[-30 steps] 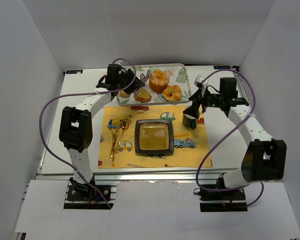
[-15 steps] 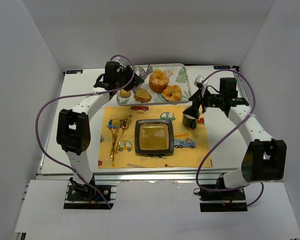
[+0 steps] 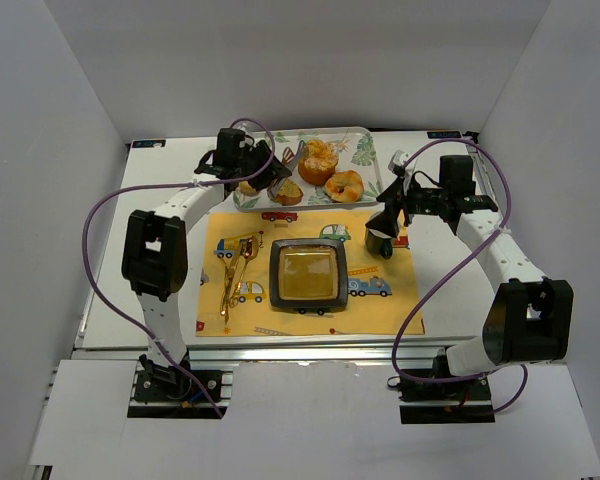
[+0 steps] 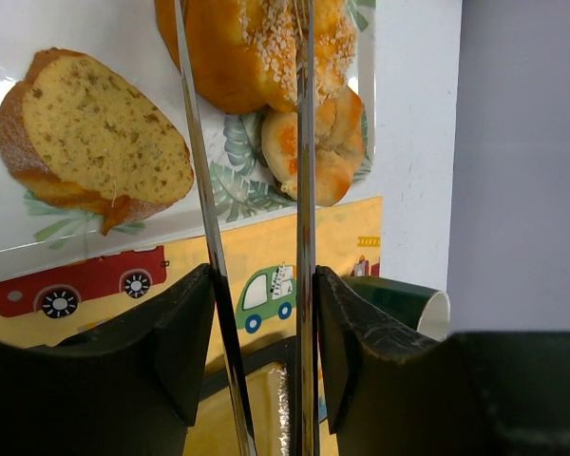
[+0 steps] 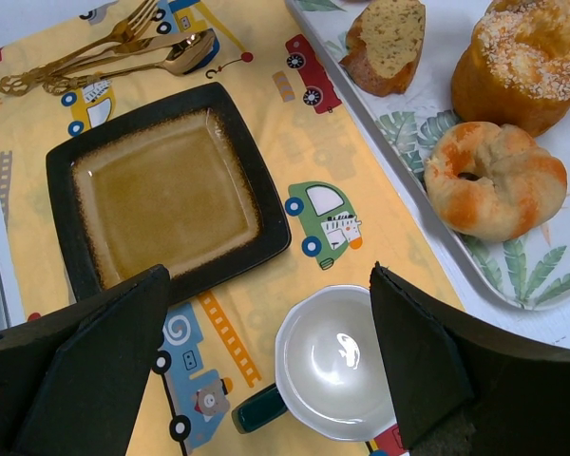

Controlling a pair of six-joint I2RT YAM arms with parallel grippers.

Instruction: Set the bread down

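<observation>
The bread [image 3: 318,160], a tall golden bun with a pale-flecked top, stands on the leaf-patterned tray [image 3: 365,150]. It shows at the top of the left wrist view [image 4: 256,47] and at the right wrist view's upper right [image 5: 527,66]. My left gripper [image 3: 270,168] [image 4: 261,285] is shut on metal tongs [image 4: 304,190]. Their two blades reach up across the bread, and the tips are cut off by the frame. My right gripper [image 3: 388,222] [image 5: 269,275] hangs open above a green mug [image 5: 337,366], holding nothing.
A glazed donut [image 3: 345,186] [image 5: 494,180] and a toast slice [image 3: 286,191] [image 4: 95,142] share the tray. A dark square plate [image 3: 307,275] [image 5: 161,190] sits mid-placemat, with gold cutlery [image 3: 235,270] to its left and the mug [image 3: 380,240] to its right.
My left wrist drew back, then shifted right again, bringing the tongs closer to the bread. The right arm has not moved.
</observation>
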